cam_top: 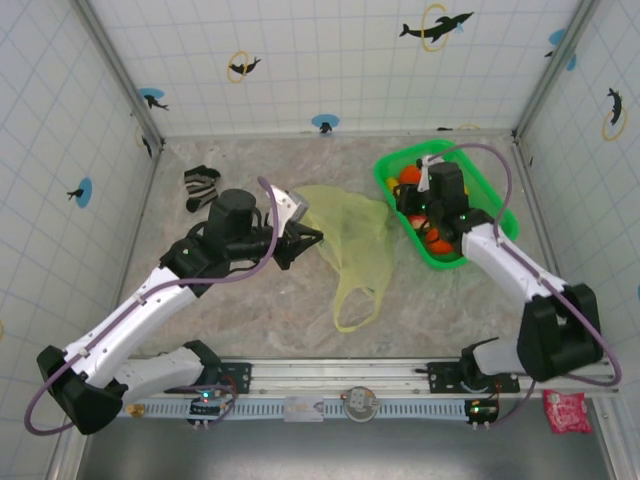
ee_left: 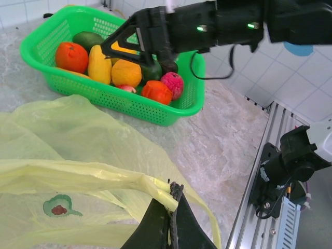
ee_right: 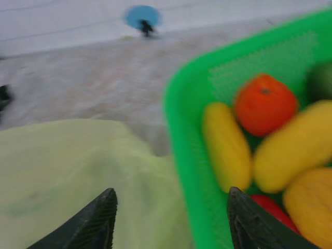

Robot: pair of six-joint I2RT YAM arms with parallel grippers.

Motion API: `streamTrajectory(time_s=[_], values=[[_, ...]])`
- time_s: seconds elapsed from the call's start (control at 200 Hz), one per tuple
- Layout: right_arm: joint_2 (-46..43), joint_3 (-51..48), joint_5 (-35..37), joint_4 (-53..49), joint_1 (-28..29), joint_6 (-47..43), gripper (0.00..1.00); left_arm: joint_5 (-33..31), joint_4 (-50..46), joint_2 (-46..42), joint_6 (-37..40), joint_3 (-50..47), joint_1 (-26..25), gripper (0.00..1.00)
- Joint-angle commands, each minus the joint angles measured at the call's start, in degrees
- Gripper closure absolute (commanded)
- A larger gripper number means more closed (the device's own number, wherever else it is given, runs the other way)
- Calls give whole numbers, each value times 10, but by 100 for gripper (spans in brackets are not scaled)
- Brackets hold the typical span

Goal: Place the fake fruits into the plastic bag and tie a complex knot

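The pale-yellow plastic bag (cam_top: 345, 235) hangs mid-table, one loop handle trailing toward the front. My left gripper (cam_top: 305, 238) is shut on the bag's rim; in the left wrist view the fingertips (ee_left: 174, 194) pinch a bunched fold of the bag (ee_left: 67, 150). The fake fruits sit in the green basket (cam_top: 480, 180): an orange (ee_left: 71, 56), a yellow one (ee_left: 99, 63), a red-orange one (ee_left: 156, 92), a pink-red one (ee_left: 173, 84) and a green one (ee_left: 88, 39). My right gripper (cam_top: 418, 208) hangs open over the basket's left rim (ee_right: 187, 135), holding nothing, bag (ee_right: 78, 166) to its left, fruits (ee_right: 264, 104) to its right.
A striped black-and-white sock (cam_top: 200, 185) lies at the back left of the table. Tiled walls close in the back and both sides. The metal rail (cam_top: 340, 378) with the arm bases runs along the front edge. A red packet (cam_top: 566, 411) lies beyond the rail at the right.
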Motion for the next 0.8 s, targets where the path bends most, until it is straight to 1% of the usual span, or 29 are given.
streamTrajectory(time_s=[0.0, 0.15, 0.22, 0.265, 0.335, 0.41, 0.55, 0.666, 0.791], values=[[37, 32, 74, -132, -41, 61, 37, -7, 16, -12, -1, -11, -2, 100], [30, -2, 99, -154, -53, 113, 32, -8, 20, -21, -1, -20, -2, 100], [25, -11, 101, -169, -57, 115, 31, -10, 19, -24, -1, -22, -2, 100], [24, -11, 112, -183, -57, 115, 22, -11, 19, -27, 0, -23, -2, 100], [21, -18, 121, -194, -58, 101, 20, -10, 18, -28, 0, -24, -2, 100], [24, -25, 127, -200, -60, 96, 19, -8, 18, -29, 1, -24, -2, 100], [39, -40, 118, -192, -63, 95, 20, -8, 20, -30, 1, -25, -2, 100], [71, -43, 121, -191, -66, 102, 20, -10, 22, -31, 2, -25, -2, 100], [99, -45, 96, -174, -70, 115, 19, -13, 22, -30, 1, -25, -2, 100]])
